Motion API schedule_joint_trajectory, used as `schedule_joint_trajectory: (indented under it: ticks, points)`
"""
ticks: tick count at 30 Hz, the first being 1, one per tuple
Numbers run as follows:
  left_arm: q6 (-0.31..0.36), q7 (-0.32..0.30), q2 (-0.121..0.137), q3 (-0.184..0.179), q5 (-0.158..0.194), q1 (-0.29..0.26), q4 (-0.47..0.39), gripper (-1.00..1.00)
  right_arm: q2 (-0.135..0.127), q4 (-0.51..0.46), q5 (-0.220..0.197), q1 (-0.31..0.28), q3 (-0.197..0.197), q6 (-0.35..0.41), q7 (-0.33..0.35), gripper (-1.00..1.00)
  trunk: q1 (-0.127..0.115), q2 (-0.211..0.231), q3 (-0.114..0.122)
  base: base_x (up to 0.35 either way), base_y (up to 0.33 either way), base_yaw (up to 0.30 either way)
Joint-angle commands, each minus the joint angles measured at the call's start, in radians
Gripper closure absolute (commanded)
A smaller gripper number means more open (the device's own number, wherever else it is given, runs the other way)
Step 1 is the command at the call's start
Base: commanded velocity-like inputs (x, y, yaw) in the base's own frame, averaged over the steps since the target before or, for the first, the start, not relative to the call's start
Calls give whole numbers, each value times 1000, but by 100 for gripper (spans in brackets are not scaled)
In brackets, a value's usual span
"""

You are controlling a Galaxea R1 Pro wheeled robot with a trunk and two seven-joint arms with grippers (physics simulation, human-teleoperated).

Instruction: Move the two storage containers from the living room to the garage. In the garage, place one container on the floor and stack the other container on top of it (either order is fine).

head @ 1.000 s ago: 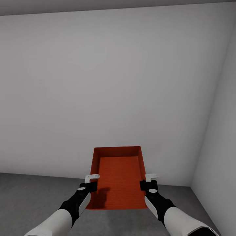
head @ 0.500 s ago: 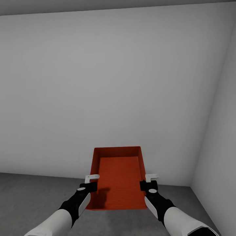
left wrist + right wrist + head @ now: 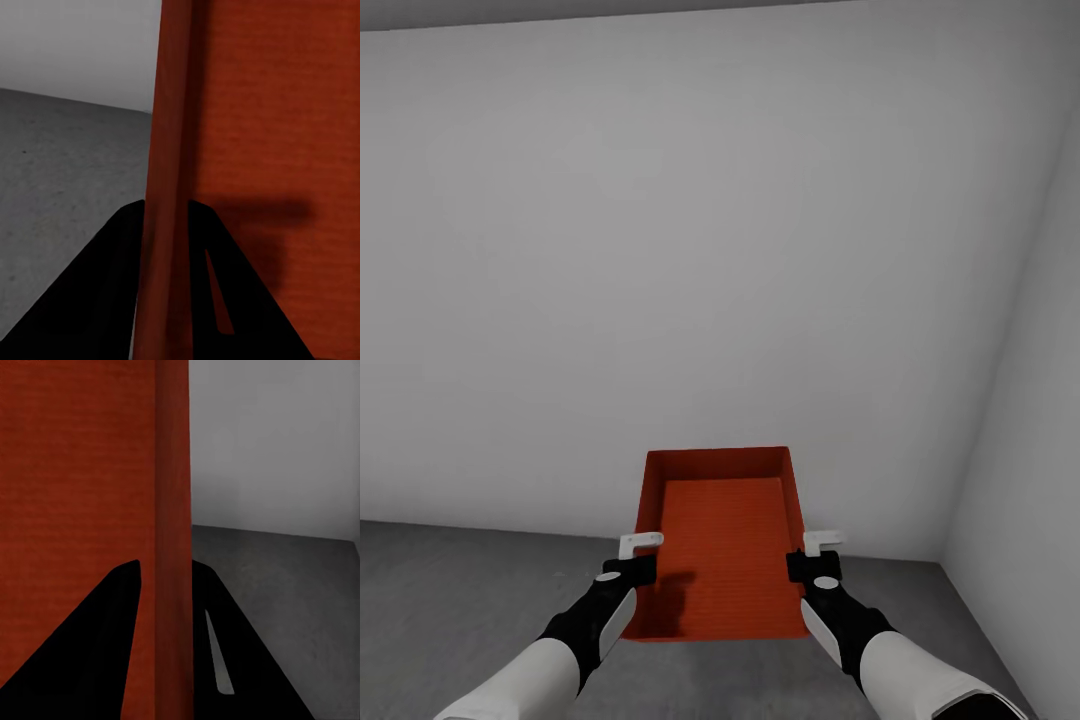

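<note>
The left gripper (image 3: 628,572) pinches the near-left wall and the right gripper (image 3: 812,568) the near-right wall of the storage container (image 3: 722,545), held level above the floor (image 3: 450,590), long axis toward the grey wall (image 3: 690,250)

A storage container (image 3: 722,540) hangs in front of the robot, above the floor (image 3: 450,590) and between the two arms. The left gripper (image 3: 636,562) sits on the container's left side wall, one finger (image 3: 112,300) outside it and one inside. The right gripper (image 3: 812,560) sits on the right side wall the same way. Beyond the container stands a wall (image 3: 690,260), which meets the floor just behind it. A second wall (image 3: 1030,440) runs along the right, and the two meet in a corner right of the container.
</note>
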Motion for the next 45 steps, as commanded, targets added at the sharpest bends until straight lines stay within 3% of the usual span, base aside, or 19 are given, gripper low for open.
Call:
schedule_joint_trajectory:
  ticks: [1, 45]
  points:
    - [7, 13, 3, 8, -3, 0, -2, 100, 0, -2, -3, -2, -15, -5, 1, 100, 0, -1, -3, 0, 0, 0]
    - [6, 13, 4, 7, -1, 0, 21, 100, 0, -4, -4, -2, -16, -7, 0, 100, 0, -1, -74, 0, 0, 0]
